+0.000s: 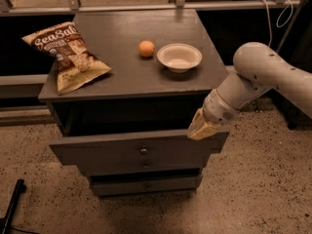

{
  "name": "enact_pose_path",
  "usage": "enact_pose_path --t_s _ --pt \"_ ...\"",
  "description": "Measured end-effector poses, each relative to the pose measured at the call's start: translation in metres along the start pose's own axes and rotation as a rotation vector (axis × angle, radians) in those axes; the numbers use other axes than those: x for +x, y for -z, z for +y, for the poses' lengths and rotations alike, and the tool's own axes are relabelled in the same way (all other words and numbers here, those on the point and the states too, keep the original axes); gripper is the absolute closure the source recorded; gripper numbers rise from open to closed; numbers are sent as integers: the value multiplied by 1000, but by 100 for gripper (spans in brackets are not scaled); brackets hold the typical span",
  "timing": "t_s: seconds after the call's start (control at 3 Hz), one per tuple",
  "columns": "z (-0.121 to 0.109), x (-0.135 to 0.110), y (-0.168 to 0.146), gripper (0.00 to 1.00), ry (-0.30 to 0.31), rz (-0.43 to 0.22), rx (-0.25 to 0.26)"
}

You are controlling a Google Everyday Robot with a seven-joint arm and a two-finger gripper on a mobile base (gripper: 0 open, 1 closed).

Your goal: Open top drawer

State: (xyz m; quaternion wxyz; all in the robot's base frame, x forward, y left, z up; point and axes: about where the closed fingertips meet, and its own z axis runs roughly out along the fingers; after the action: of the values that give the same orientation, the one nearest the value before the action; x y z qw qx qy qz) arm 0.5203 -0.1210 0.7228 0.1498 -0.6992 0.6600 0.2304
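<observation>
The top drawer (122,150) is a wide grey wooden drawer with a small round metal knob (143,150) at its front's centre. It stands pulled out from the grey cabinet (126,67), with a dark gap above its front. My gripper (199,129) is at the drawer's right end, at the top edge of the front, on a white arm coming in from the right. Two narrower grey drawers (146,182) sit below, less far out.
On the cabinet top lie a chip bag (66,55) at the left, an orange (146,48) and a white bowl (179,57). A rail runs behind the cabinet. Speckled floor lies around. A black leg (12,206) shows at bottom left.
</observation>
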Motion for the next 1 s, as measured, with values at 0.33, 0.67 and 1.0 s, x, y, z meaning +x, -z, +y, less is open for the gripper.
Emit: enact_pose_path --t_s 0.33,0.67,1.0 --pt "-2 2 6 16 6 17 13" --pt "-2 4 10 0 7 27 21" --pt "-5 13 4 0 22 56 27"
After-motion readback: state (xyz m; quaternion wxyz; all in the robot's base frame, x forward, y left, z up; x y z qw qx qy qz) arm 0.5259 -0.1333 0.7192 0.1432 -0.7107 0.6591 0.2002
